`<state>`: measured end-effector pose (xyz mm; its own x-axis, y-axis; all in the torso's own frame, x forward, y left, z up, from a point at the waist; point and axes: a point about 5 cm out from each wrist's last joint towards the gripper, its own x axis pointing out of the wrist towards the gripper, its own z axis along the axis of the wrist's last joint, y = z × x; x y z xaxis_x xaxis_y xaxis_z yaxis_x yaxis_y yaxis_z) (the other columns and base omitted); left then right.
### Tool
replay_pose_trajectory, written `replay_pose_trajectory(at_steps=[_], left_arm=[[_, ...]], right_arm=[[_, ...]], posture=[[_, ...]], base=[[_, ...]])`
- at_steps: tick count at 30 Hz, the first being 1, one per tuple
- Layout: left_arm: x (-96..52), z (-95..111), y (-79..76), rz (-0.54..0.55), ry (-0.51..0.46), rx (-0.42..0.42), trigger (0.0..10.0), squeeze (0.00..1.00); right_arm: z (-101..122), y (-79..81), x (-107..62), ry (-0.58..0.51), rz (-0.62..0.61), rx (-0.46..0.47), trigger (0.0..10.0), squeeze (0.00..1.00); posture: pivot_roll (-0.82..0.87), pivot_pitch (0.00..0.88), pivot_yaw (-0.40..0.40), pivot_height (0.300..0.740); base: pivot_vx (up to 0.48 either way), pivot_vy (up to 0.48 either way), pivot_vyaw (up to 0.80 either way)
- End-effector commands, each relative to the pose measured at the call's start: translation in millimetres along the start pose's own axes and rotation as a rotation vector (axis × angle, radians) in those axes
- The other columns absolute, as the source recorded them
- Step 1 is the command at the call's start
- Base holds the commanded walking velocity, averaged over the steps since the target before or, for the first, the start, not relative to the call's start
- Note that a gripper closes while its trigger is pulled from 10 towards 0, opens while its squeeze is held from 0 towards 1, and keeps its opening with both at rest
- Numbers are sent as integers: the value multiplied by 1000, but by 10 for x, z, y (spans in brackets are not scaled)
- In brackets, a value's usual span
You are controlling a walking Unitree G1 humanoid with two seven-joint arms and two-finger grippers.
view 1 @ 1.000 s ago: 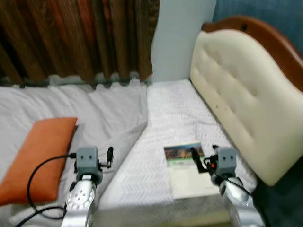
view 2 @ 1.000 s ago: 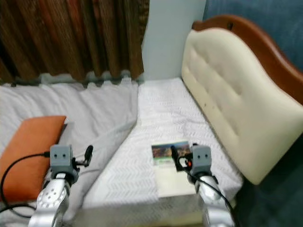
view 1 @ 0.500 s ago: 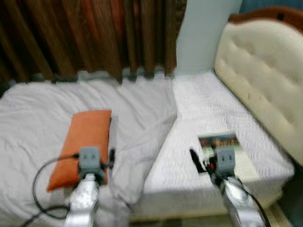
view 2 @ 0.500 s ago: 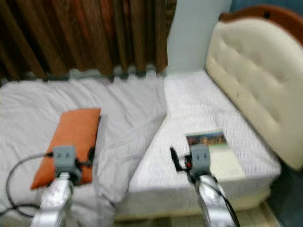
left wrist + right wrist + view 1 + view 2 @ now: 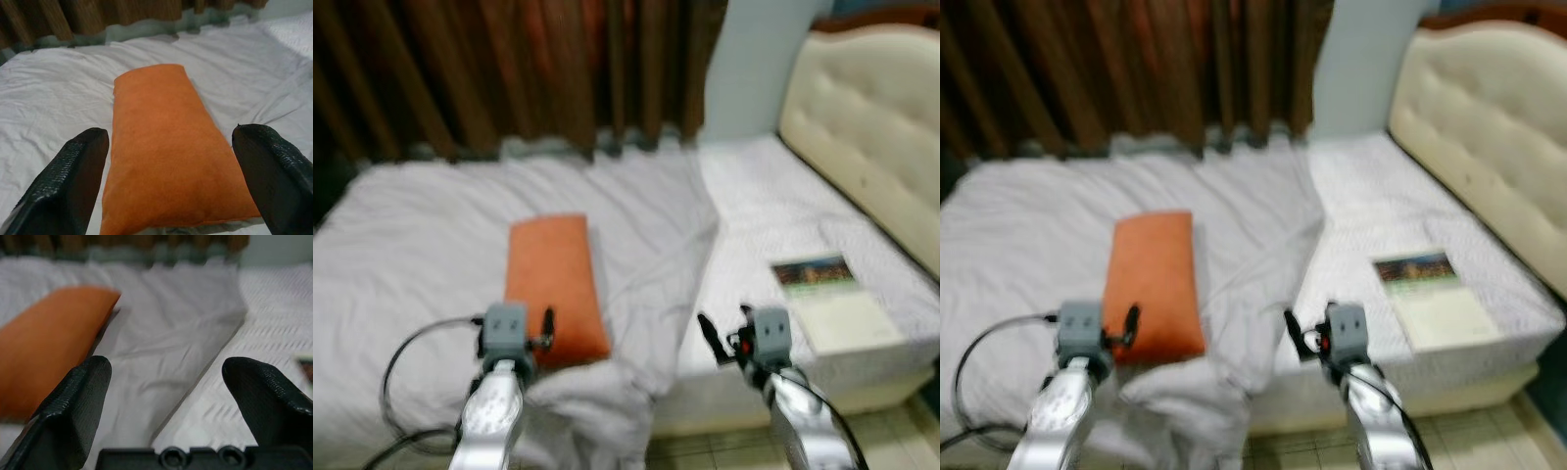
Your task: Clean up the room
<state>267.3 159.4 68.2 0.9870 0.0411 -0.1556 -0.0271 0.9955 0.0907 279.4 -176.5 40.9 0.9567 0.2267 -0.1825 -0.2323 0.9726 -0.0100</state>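
An orange pillow lies lengthwise on the rumpled grey-white duvet in the middle of the bed. My left gripper hovers open just short of the pillow's near end, and the pillow shows between its two fingers. My right gripper is open and holds nothing, near the bed's front edge where the duvet meets the bare white mattress. A book with a picture cover rests on the mattress to its right.
A cream padded headboard stands at the right end of the bed. Dark brown curtains hang behind it. A fold of duvet spills over the front edge towards the tiled floor. A black cable loops off my left arm.
The whole picture has shifted, so the camera has turned left and pulled back. More of the duvet shows, and pillow and book sit further right. Both grippers stay open.
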Motion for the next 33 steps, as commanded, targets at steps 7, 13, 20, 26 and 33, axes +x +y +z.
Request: replay_pose_trajectory(at_steps=[7, 13, 20, 26, 33], left_arm=[[59, 109, -3, -1, -23, 25, 10000, 0], [105, 129, 18, 16, -15, 25, 10000, 0], [103, 118, 8, 11, -9, 21, 10000, 0], [111, 117, 13, 3, -6, 22, 10000, 0], [151, 125, 6, -15, 2, 26, 10000, 0]], right_arm=[[79, 37, 74, -25, 27, -3, 10000, 0], [26, 17, 53, -9, 16, 7, 10000, 0], [19, 17, 51, -7, 12, 7, 10000, 0], [11, 25, 53, -6, 17, 4, 10000, 0], [5, 35, 56, -3, 24, 1, 10000, 0]], posture=[[53, 0, 8, 740], [52, 0, 9, 740], [49, 0, 12, 740], [50, 0, 16, 740], [50, 0, 15, 740]], base=[[274, 109, 218], [416, 160, 0], [416, 69, 0], [416, 0, 0], [416, 137, 0]])
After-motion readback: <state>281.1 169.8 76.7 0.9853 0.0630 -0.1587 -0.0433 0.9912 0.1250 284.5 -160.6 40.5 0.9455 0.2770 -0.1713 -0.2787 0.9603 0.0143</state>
